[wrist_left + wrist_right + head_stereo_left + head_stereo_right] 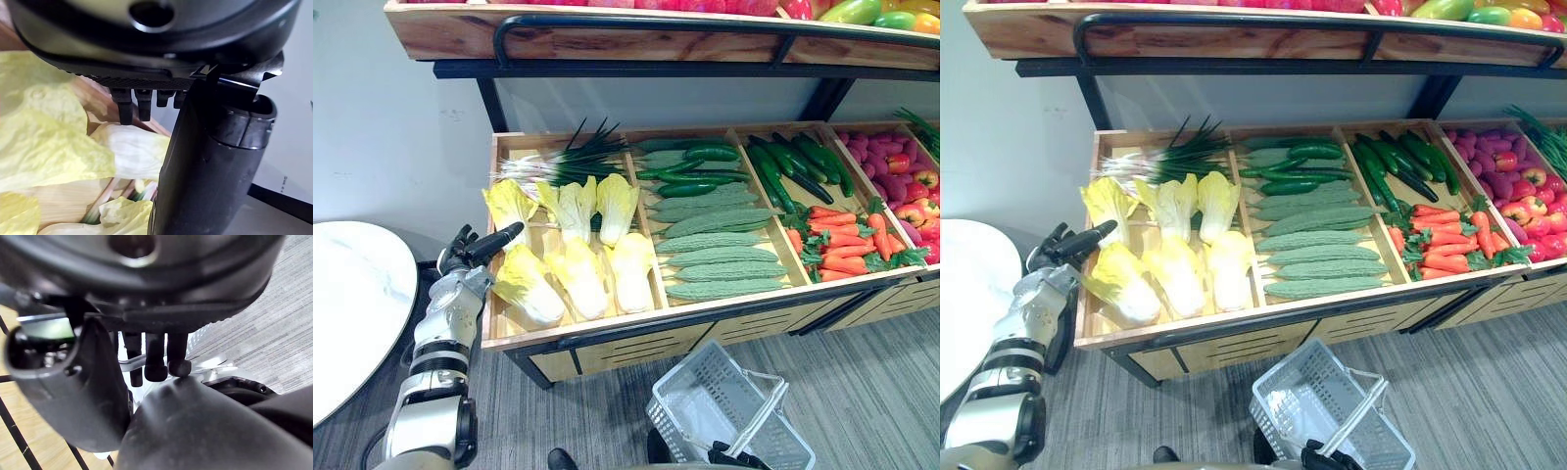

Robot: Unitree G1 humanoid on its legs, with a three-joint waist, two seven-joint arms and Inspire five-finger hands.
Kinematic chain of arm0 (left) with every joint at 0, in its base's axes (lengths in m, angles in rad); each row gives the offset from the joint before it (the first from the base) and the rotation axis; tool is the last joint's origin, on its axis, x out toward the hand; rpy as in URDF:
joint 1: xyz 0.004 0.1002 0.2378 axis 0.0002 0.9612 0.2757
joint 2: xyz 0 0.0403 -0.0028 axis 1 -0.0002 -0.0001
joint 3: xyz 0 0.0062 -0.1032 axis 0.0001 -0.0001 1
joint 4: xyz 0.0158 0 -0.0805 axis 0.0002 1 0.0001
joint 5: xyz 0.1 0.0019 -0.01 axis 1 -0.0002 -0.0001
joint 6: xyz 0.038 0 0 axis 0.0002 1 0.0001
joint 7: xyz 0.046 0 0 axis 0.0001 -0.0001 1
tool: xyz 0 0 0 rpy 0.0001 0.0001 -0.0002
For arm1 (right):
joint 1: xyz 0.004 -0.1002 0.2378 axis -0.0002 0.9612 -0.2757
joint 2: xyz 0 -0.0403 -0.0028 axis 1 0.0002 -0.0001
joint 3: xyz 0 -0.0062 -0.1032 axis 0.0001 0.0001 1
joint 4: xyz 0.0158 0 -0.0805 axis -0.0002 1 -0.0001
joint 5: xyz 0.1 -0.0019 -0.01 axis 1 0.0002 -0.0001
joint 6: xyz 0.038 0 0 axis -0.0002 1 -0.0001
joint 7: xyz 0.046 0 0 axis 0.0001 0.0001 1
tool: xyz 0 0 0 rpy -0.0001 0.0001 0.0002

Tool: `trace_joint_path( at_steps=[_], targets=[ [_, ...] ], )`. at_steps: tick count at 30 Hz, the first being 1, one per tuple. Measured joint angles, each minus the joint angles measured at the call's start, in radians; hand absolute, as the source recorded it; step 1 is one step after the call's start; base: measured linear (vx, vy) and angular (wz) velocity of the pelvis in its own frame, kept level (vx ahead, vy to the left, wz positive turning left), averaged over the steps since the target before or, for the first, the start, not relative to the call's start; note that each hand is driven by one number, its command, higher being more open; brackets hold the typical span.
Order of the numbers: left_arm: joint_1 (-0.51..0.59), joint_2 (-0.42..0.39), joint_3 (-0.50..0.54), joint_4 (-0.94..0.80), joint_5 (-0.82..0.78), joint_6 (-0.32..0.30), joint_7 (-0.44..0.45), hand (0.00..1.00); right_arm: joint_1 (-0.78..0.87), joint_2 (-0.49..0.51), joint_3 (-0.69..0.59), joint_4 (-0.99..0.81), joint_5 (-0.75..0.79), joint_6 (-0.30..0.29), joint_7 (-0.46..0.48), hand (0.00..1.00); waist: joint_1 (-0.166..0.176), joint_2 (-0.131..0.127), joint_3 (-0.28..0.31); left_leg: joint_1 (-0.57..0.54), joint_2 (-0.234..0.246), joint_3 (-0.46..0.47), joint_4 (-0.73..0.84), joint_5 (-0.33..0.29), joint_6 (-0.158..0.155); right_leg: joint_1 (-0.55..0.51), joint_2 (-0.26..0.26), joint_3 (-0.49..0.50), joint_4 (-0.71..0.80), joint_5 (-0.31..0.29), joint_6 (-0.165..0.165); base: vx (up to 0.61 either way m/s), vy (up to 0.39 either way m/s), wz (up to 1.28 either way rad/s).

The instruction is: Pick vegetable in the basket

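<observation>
**Spotter:** What is on the far left?

**Operator:** The edge of a round white table [352,304]. Just beside it, my left hand [468,251] hovers over the left rim of the wooden display crate [607,321]. Its fingers are loosely spread, one pointing straight at the produce, and it holds nothing.

**Spotter:** What lies nearest to it?

**Operator:** Napa cabbages [578,274], pale yellow, in two rows in the crate's leftmost compartment, with spring onions [558,162] behind them. The nearest cabbage [527,286] lies in the front left corner, just beside my fingertip. Further right come bumpy pale green gourds [715,245], dark cucumbers [690,171], then carrots [842,245].

**Spotter:** And the basket?

**Operator:** It is below the crate's front, right of centre. It is a white mesh basket [705,401], tilted, with nothing in it that I can see. My right hand [729,456] sits at the bottom edge. Its wrist camera is crowded, but the fingers look curled round the basket handle [759,416].

**Spotter:** How will you take the cabbage?

**Operator:** I judge that no vegetable is picked yet. I would open the left hand wider and come down over the cabbage's thick white base, not its loose leaves. With the thumb on one side and the fingers on the other, I would close gently, since leaves could tear or slip. Then I would lift it clear of the rim before swinging right toward the basket.
</observation>
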Motion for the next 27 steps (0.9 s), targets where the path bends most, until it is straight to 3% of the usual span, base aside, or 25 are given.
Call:
trace_joint_path(
  at_steps=[8,12,13,15,16,22,23,24,27],
  targets=[
    [-0.003,0.000,0.078,0.020,0.000,-0.014,0.021,1.00,-0.001,-0.002,0.017,-0.002,0.006,-0.003,0.000,0.00,-0.001,0.017,0.011,-0.003,0.055,-0.026,0.000,0.004,-0.009,0.000,0.052,0.000,0.000,0.055,-0.020,0.02,-0.042,0.03],
    [-0.008,0.007,0.107,0.021,0.021,-0.011,-0.028,1.00,-0.004,-0.001,0.026,-0.004,0.012,-0.003,0.001,0.00,0.003,0.016,0.017,-0.017,0.087,-0.037,0.000,0.016,-0.028,-0.010,0.080,0.000,0.000,0.061,-0.026,0.02,-0.080,0.08],
    [-0.019,0.012,0.109,0.023,0.025,-0.011,-0.040,1.00,-0.009,-0.001,0.029,-0.005,0.021,-0.003,0.001,0.00,0.004,0.008,0.025,-0.021,0.095,-0.037,0.000,0.022,-0.037,-0.012,0.086,0.003,-0.002,0.060,-0.027,0.00,-0.075,0.09],
    [-0.050,0.021,0.110,0.029,0.057,-0.008,-0.056,1.00,-0.012,0.003,0.033,-0.004,0.036,-0.002,0.002,0.00,0.005,-0.011,0.036,-0.032,0.085,-0.032,0.000,0.039,-0.054,-0.015,0.075,0.012,-0.008,0.006,-0.062,-0.01,-0.072,0.07],
    [-0.054,0.023,0.113,0.031,0.062,-0.009,-0.072,1.00,-0.020,0.001,0.034,-0.001,0.037,-0.003,0.003,0.00,0.006,-0.009,0.043,-0.033,0.083,-0.021,0.005,0.059,-0.065,-0.026,0.075,0.003,-0.012,-0.003,-0.068,-0.02,-0.057,-0.11],
    [-0.129,0.036,0.067,0.086,0.102,-0.009,-0.131,1.00,-0.020,-0.001,0.043,-0.006,0.041,-0.004,0.008,0.00,-0.002,-0.019,0.047,-0.032,0.084,0.028,0.006,0.076,-0.058,-0.028,0.058,-0.010,-0.041,0.017,-0.033,0.02,0.032,-0.15],
    [-0.143,0.037,0.042,0.085,0.119,-0.010,-0.137,1.00,-0.020,-0.001,0.043,-0.009,0.041,-0.005,0.009,0.00,-0.004,-0.021,0.049,-0.036,0.072,0.031,0.002,0.069,-0.048,-0.033,0.047,-0.007,-0.041,0.022,-0.026,0.11,0.202,0.01],
    [-0.191,0.078,-0.050,0.083,0.154,-0.010,-0.152,1.00,-0.020,-0.005,0.043,-0.012,0.042,-0.006,0.009,0.00,-0.007,-0.022,0.052,-0.037,0.036,0.034,0.002,0.046,-0.014,-0.037,0.011,-0.003,-0.035,0.027,0.000,0.14,0.206,0.04],
    [-0.221,0.093,-0.062,0.065,0.179,-0.011,-0.153,1.00,-0.021,-0.006,0.043,-0.013,0.041,-0.006,0.010,0.00,-0.007,-0.025,0.053,-0.034,0.017,0.035,0.002,0.032,-0.002,-0.037,-0.006,-0.002,-0.028,0.024,0.007,0.13,0.109,0.02]
  ],
)
